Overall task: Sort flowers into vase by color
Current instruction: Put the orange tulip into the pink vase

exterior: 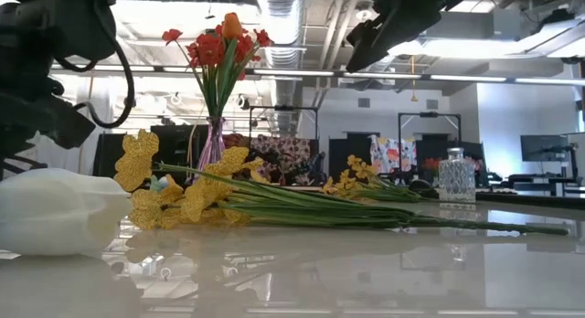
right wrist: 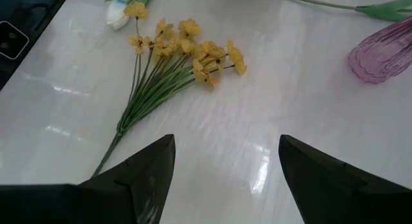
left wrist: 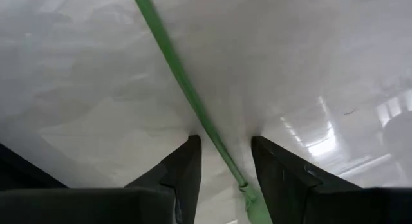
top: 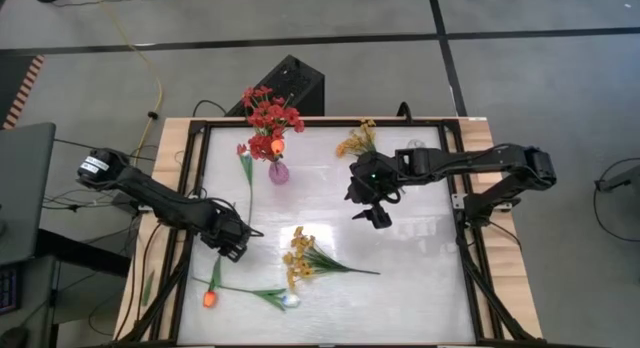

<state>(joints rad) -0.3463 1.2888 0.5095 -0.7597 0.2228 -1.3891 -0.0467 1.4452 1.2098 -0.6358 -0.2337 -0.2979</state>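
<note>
Left gripper [top: 232, 238] low at left centre, fingers parted around a green stem [left wrist: 187, 89].
Right gripper [top: 376, 214] hovers wide, empty, right of the pink vase [top: 279, 172] of red flowers [top: 268, 116]; yellow spray [top: 300, 258] lies at lower centre.

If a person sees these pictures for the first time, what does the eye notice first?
First, the purple vase at the table's far side, holding red blossoms and one orange tulip. Next, the yellow spray lying loose mid-table. The left gripper is down at the tabletop, open astride a green stem, while the right gripper hovers open above the table.
</note>
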